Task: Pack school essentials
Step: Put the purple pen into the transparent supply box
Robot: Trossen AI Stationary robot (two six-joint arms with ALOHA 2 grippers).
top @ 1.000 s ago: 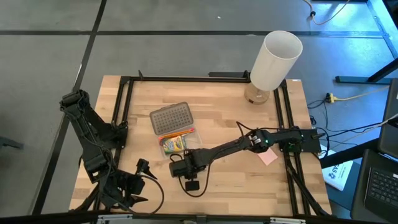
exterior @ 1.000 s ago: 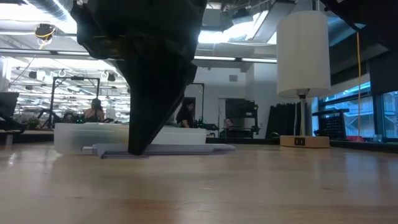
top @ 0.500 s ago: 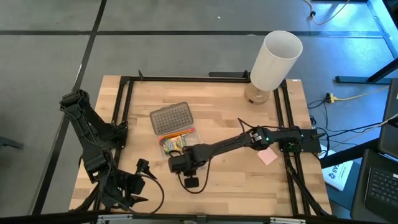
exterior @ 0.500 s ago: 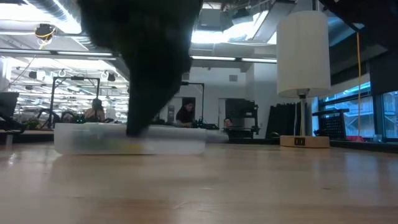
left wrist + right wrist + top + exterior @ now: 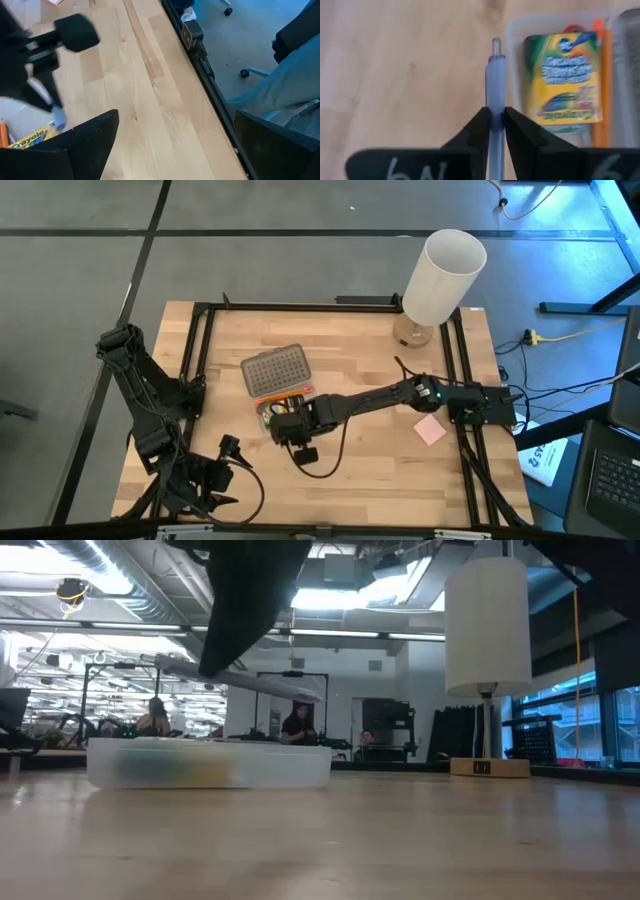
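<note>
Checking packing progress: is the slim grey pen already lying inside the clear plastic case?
No: the right tool holds the slim grey pen pinched between its fingers, above the wood beside the clear plastic case.

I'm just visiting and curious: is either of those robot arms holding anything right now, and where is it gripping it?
Yes. The right gripper pinches the slim grey pen partway along its barrel, lifted off the table beside the clear case. The left gripper holds nothing.

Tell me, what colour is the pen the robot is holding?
Pale grey-blue; the pen shows best in the right wrist view, pinched in the right gripper.
</note>
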